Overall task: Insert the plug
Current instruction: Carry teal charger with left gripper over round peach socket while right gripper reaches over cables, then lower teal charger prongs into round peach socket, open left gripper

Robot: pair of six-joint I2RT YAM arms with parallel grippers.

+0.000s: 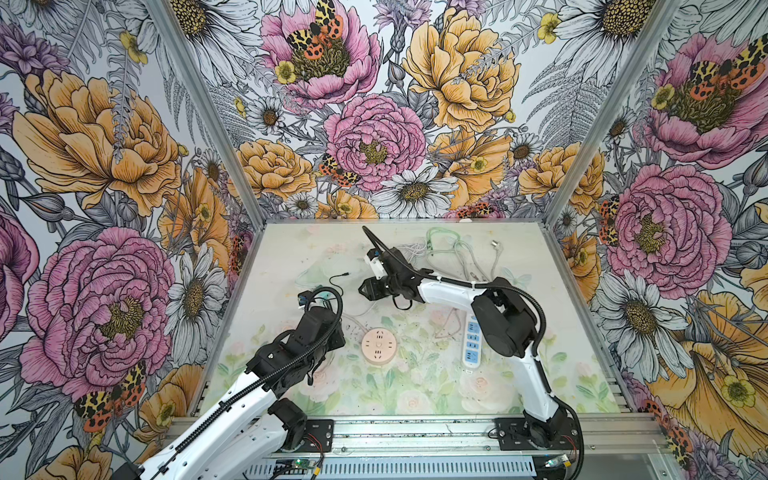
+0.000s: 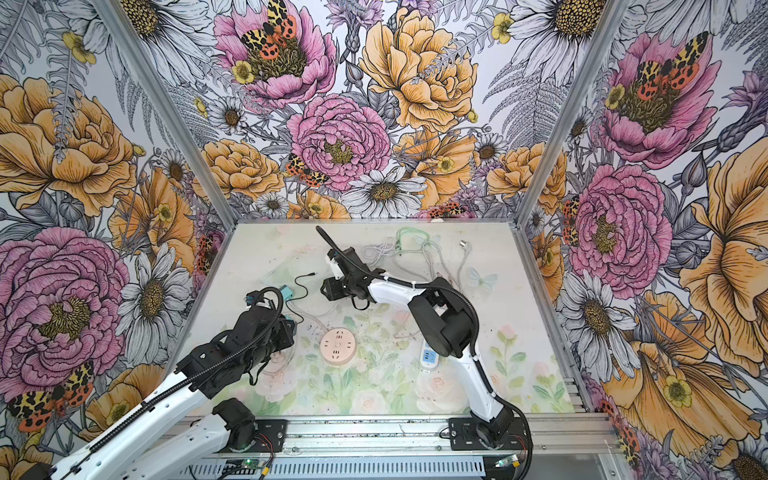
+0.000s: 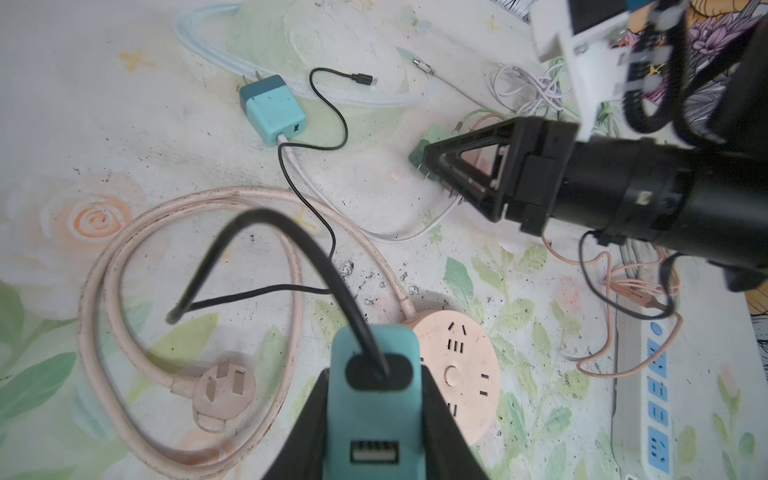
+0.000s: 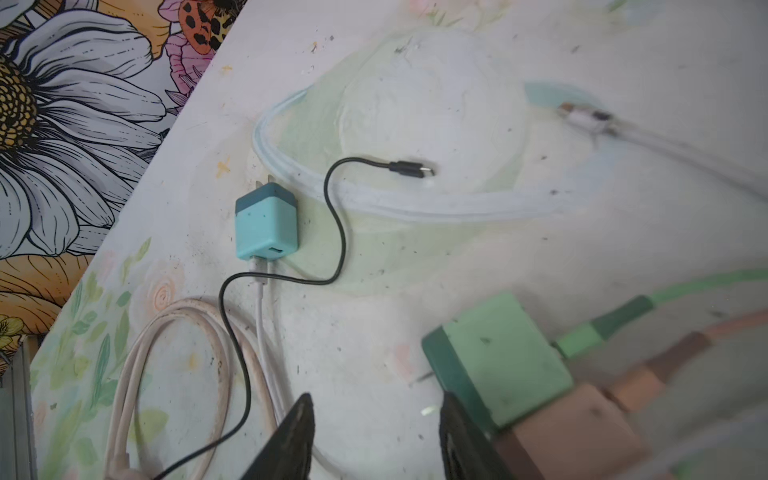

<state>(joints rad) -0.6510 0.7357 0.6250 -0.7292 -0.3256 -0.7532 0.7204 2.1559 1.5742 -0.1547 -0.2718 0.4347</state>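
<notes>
Teal plug (image 3: 375, 409), clamped in left hand (image 3: 374, 442)

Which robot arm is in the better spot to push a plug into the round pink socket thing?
Left. The left gripper is shut on a teal charger, right next to the round pink power strip. The right gripper is open and empty, beside a green charger farther from it.

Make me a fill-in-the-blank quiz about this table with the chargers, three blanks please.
The left gripper is shut on a teal charger with a ____ cable plugged into it.
The pink power strip is ____ in shape.
The right gripper, beside the green charger, has its jaws ____.
Missing words: black; round; open.
</notes>
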